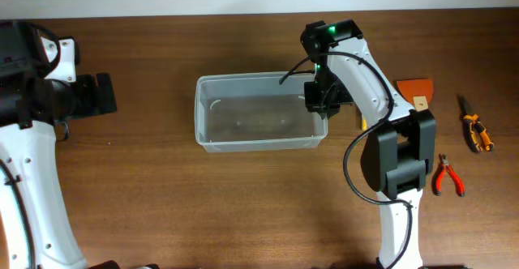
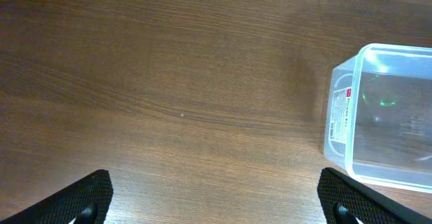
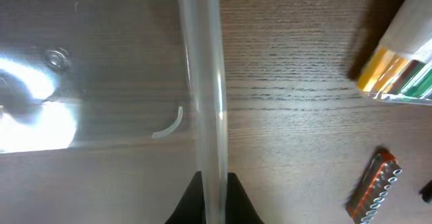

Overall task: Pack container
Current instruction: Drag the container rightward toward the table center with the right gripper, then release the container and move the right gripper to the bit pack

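The clear plastic container (image 1: 258, 123) stands on the table's middle, with nothing visible inside. My right gripper (image 1: 318, 100) is shut on the container's right wall; in the right wrist view the two fingers (image 3: 214, 198) pinch the thick rim (image 3: 206, 82) from both sides. My left gripper (image 1: 104, 93) is open and holds nothing at the far left; its two black fingertips (image 2: 216, 200) show at the bottom corners of the left wrist view, with the container's left end (image 2: 378, 113) off to the right.
To the right of the container lie an orange scraper (image 1: 415, 88), a small clear pack of yellow-green pieces (image 3: 398, 69), an orange bit holder (image 3: 372, 185), orange-handled pliers (image 1: 476, 130) and red-handled pliers (image 1: 447, 175).
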You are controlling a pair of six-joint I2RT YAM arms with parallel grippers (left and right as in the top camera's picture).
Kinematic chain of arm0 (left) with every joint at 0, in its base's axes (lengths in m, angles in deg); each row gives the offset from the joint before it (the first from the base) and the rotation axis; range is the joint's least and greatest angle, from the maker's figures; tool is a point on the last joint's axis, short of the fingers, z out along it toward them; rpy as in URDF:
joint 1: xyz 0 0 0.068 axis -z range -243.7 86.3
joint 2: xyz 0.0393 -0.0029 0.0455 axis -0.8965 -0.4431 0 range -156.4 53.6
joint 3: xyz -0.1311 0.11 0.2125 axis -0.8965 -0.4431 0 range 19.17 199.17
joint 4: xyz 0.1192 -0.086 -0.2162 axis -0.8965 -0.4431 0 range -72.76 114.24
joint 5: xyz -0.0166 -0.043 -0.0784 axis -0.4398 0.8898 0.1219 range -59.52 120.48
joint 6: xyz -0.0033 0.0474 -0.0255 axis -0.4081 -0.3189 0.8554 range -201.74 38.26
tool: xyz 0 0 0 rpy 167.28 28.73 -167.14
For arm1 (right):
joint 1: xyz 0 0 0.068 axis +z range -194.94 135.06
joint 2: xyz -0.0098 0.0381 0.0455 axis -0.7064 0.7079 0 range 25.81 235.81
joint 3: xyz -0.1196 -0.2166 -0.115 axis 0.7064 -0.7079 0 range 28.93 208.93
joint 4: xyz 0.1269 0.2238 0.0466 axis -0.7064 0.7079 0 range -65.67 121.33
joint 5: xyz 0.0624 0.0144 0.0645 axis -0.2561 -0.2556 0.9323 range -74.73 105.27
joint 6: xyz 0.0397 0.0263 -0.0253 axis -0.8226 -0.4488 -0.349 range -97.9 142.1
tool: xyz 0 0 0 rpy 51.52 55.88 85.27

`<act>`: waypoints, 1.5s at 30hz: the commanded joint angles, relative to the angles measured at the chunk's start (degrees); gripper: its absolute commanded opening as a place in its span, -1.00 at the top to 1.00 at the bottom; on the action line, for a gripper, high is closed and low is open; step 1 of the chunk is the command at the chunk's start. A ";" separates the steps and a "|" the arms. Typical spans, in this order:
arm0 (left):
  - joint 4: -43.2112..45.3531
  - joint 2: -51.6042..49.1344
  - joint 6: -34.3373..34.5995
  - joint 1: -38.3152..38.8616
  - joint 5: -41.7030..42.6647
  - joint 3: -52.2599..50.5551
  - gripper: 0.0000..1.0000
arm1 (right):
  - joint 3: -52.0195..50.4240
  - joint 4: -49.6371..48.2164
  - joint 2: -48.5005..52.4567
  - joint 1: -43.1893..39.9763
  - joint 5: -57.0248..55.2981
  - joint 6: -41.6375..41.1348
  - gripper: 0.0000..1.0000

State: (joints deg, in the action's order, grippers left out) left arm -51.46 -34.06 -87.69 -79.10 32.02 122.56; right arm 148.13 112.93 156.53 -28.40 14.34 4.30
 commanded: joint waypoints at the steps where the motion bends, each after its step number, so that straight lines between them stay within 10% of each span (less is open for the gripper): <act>1: 0.00 -0.15 0.76 -0.26 0.66 0.90 -0.98 | -0.26 0.52 0.37 0.00 0.70 -2.25 0.92; 21: -0.44 -0.15 0.76 -0.26 0.66 0.90 -0.98 | -0.26 0.33 0.37 -0.02 0.26 -4.42 0.92; 45: -0.42 -0.15 0.76 -0.26 0.63 0.90 -0.99 | 14.91 7.78 0.09 -1.38 0.24 0.83 0.41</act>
State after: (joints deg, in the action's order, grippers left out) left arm -51.84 -34.06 -87.69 -79.10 32.02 122.56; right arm 156.09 119.68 156.81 -28.60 15.35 3.08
